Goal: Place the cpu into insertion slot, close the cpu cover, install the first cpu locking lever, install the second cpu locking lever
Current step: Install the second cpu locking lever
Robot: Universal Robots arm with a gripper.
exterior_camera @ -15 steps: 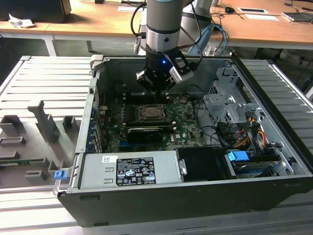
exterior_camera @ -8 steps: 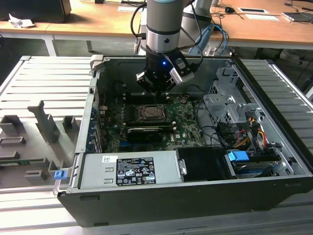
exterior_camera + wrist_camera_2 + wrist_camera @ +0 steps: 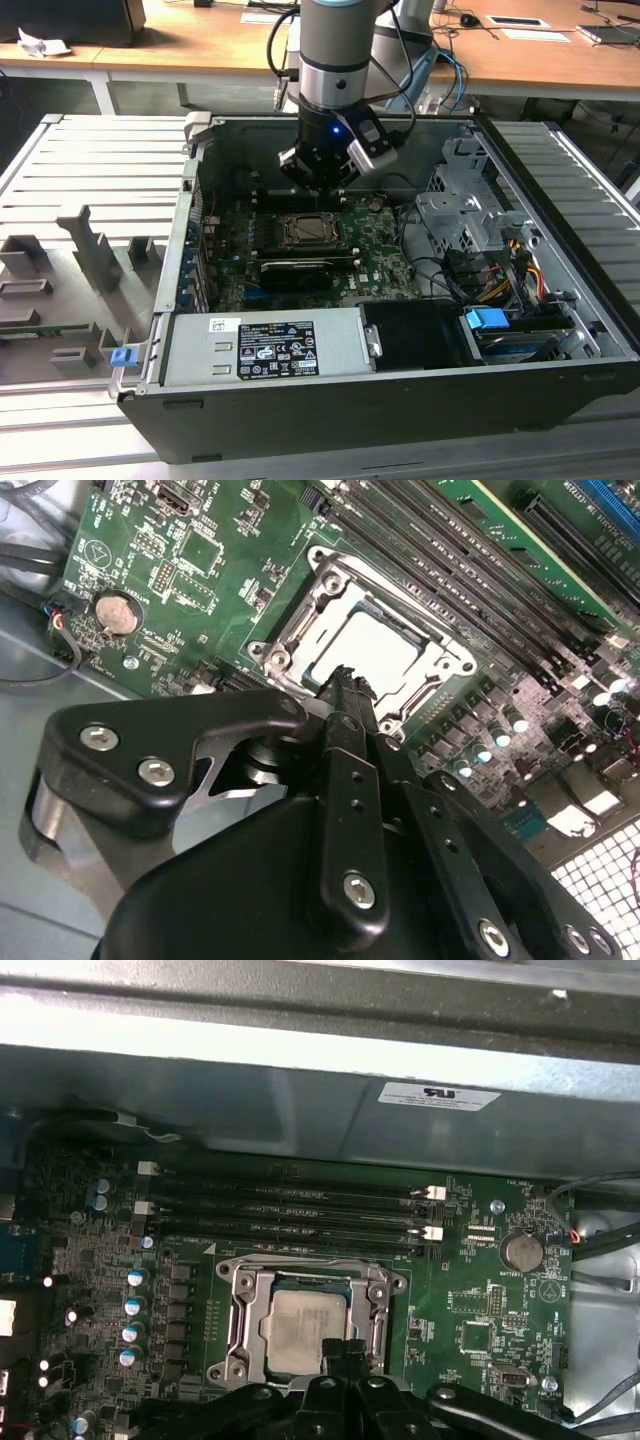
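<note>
The cpu [image 3: 378, 652] [image 3: 303, 1332], a pale silver square, lies flat in the insertion slot [image 3: 305, 232] on the green board inside the open computer case. The cpu cover [image 3: 330, 575] [image 3: 300, 1270], a silver metal frame, lies down around the chip, whose top shows through its window. My gripper [image 3: 322, 183] hangs just above the socket's edge on the side nearer the case's back wall. Its black fingers are pressed together with nothing between them, and their toothed tips [image 3: 346, 680] [image 3: 345, 1348] overlap the chip's edge in both wrist views.
Long black memory slots [image 3: 290, 1210] [image 3: 470, 570] run beside the socket. A coin battery [image 3: 115, 610] [image 3: 521, 1251] sits on the board. The power supply [image 3: 270, 345], a drive cage [image 3: 460, 215] and coloured cables [image 3: 500, 270] crowd the case.
</note>
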